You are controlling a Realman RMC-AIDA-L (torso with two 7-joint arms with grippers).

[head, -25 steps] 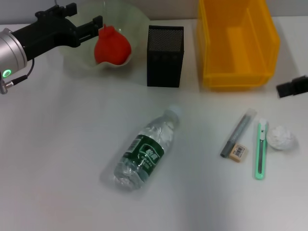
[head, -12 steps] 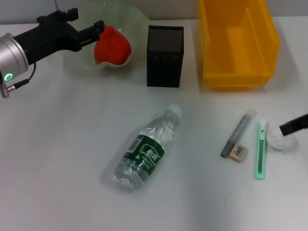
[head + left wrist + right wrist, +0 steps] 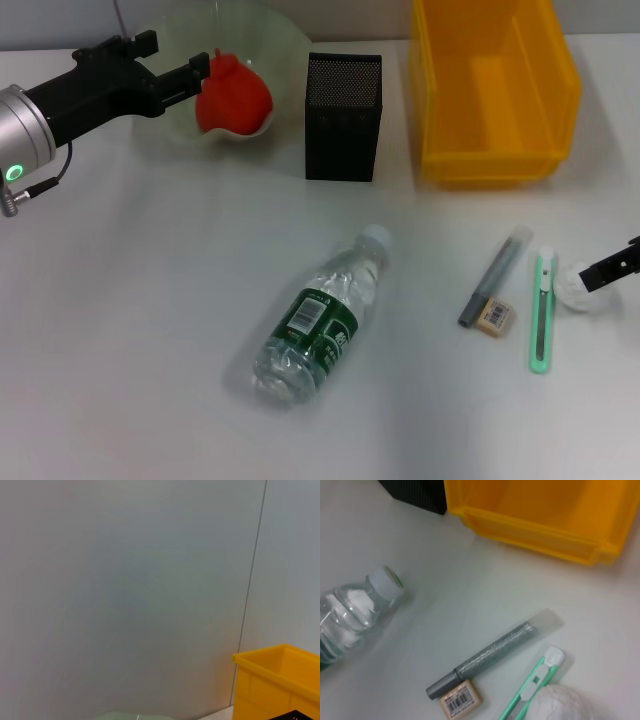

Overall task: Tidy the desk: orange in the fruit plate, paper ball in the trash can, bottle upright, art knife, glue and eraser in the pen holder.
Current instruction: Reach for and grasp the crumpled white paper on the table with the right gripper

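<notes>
left end effector (image 3: 205, 68): fingers apart, at the red fruit (image 3: 233, 95) in the fruit plate (image 3: 268, 35) | right end effector (image 3: 612, 266): at the paper ball (image 3: 580, 287), fingers cannot tell | bottle (image 3: 322, 317): lying on the counter (image 3: 130, 300) | glue (image 3: 494, 275), eraser (image 3: 494, 317), art knife (image 3: 540, 310): beside each other | pen holder (image 3: 343, 116), yellow bin (image 3: 490, 90): at the back

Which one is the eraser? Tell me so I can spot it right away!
Find the big yellow bin at the back of the desk, then look nearer, at the row of small things in front of it. The eraser lies at the near end of the grey glue stick, beside the green knife. It alone is a small tan block with a barcode label.
</notes>
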